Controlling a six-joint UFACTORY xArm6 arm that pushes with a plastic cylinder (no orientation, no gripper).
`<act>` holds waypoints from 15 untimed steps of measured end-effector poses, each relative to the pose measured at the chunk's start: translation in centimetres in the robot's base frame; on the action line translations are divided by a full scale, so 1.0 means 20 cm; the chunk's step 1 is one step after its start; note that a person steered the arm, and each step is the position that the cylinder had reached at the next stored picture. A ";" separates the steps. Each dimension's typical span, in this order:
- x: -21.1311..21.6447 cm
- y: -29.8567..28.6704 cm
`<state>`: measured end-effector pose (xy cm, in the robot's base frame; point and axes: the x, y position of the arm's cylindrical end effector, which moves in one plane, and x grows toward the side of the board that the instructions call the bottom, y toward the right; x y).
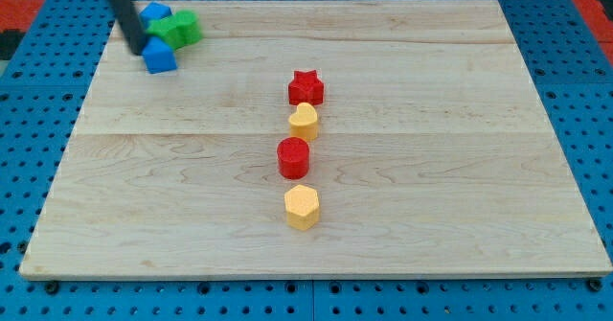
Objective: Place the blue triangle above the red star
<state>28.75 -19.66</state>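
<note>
While my tip (137, 49) touches the blue triangle (160, 57) at the surface's (431, 196) top-left, jaws: none in view. Green block (178, 28) and another blue block (154, 14) adjoin. Red star (306, 87) sits mid-surface, well apart, heading a column: yellow heart (304, 121), red cylinder (293, 157), yellow hexagon (302, 206). Blue pegboard (38, 81) surrounds.

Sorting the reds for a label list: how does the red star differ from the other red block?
The red star has pointed arms; the red cylinder is round. The star tops the column, above the yellow heart; the cylinder sits below that heart, above the yellow hexagon. Both are red and far from my tip.
</note>
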 end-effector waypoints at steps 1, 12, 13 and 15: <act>0.03 0.49; 0.34 0.37; 0.32 0.51; 0.11 0.45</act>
<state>30.97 -10.65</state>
